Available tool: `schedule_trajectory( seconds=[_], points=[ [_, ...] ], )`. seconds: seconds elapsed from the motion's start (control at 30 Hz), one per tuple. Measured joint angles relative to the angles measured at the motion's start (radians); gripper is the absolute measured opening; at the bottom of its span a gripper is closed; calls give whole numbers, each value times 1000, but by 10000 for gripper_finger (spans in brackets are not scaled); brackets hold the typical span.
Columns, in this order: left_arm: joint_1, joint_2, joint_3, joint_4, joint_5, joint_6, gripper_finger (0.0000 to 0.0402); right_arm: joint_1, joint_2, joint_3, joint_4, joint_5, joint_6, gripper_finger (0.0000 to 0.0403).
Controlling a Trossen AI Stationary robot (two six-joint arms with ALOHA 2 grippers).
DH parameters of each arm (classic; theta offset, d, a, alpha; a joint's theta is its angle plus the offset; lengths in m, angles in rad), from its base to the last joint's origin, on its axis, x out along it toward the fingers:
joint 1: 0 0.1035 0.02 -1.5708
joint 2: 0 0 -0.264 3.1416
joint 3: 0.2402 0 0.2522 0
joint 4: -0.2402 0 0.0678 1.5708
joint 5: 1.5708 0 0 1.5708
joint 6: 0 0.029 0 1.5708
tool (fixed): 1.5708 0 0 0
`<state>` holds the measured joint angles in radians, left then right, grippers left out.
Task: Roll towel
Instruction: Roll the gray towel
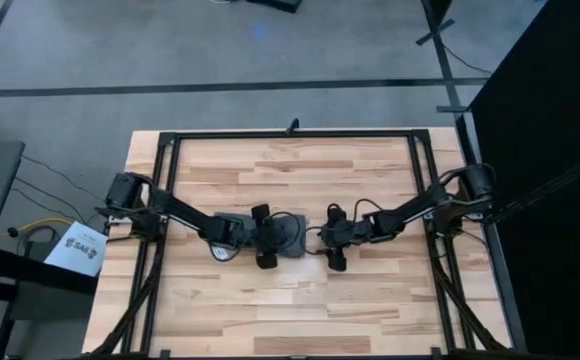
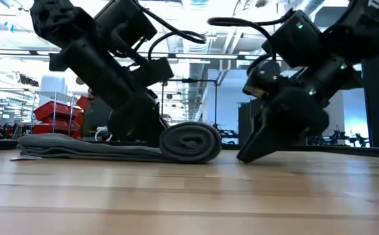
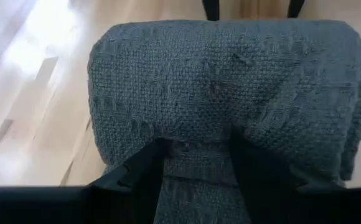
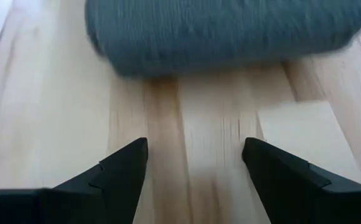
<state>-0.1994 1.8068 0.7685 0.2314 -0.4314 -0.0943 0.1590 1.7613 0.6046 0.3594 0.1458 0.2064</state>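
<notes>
Rolling is partly done: the dark grey soft woven towel [image 2: 191,141] shows a tight spiral at one end in the low view, with a flat unrolled stretch trailing away from it along the pale wooden plank bench [image 1: 300,300]. To do this step well, I judge the roll should be pushed evenly across its whole width so neither end runs ahead, with light downward pressure to keep the spiral snug and the flat tail held smooth until it is taken up. The towel lies near the middle of the bench, and everything else is best placed from it. The left claw [image 3: 196,158] sits right on the towel, its two dark fingers [image 3: 144,167] set apart and pressing into the cloth beside the rolled bulk; they look released rather than pinching any fold. The right claw [image 4: 194,165] stands on the opposite side of the towel, just beside the roll but not touching it, with bare wood between its tips and the cloth; its fingers are spread wide and hold nothing, angled down toward the bench in the low view.
</notes>
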Motion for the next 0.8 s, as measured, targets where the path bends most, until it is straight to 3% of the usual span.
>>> schedule_trajectory(
  seconds=[0.3,0.8],
  points=[
    [0,140,2,183,-15,-44,173,-49,107,1,200,-19,-86,258],
    [0,92,-5,170,-15,32,173,-50,-44,6,187,-5,-206,258]
  ],
)
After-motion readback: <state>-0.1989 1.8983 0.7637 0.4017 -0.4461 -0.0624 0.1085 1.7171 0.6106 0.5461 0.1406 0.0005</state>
